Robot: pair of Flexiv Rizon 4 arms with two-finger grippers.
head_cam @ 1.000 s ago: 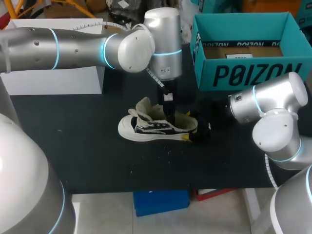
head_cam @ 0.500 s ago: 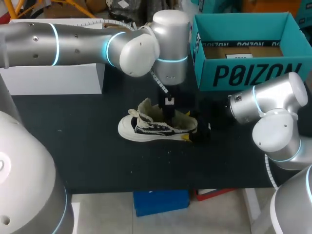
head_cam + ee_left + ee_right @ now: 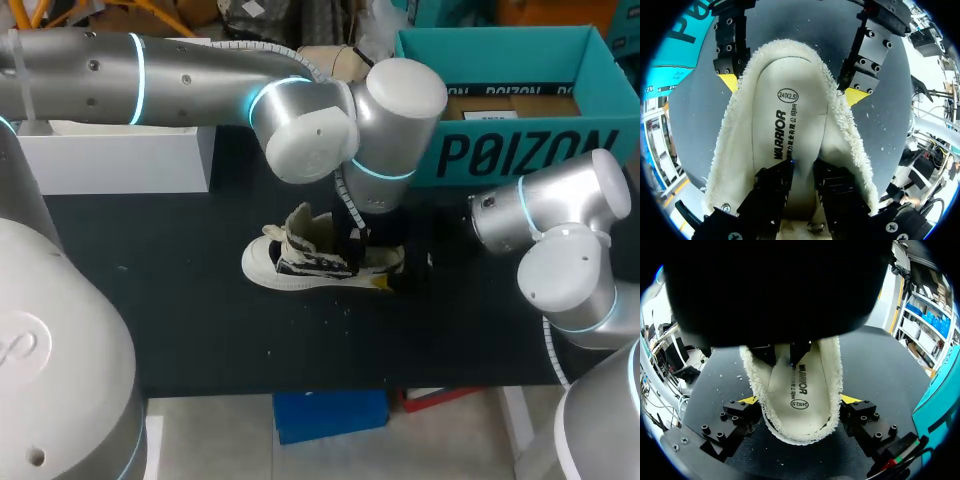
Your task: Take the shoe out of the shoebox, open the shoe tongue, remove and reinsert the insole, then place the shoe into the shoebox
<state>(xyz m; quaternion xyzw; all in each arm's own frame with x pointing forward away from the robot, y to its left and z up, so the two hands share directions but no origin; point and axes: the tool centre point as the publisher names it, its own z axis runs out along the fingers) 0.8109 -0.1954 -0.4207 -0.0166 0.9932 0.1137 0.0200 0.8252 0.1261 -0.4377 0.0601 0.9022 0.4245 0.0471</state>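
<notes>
The white and black shoe (image 3: 300, 262) lies on the black table (image 3: 180, 320), toe to the left, its tongue pulled up. My left gripper (image 3: 355, 240) reaches down into its fleece-lined opening. Seen from the left wrist, my left gripper (image 3: 802, 170) is open by a narrow gap, its tips against the pale printed insole (image 3: 790, 115), which lies flat inside. My right gripper (image 3: 799, 400) is shut on the shoe's heel (image 3: 832, 370), one yellow tip touching each side. The teal shoebox (image 3: 520, 150) stands open at the back right.
A white box (image 3: 110, 160) sits at the back left of the table. My left arm's big wrist joint (image 3: 390, 130) hangs over the shoe, close to the shoebox's front wall. Bare black tabletop lies in front of the shoe.
My left arm's wrist has swung right and forward over the shoe, with its fingers staying inside the opening. The shoe and the right arm have not moved.
</notes>
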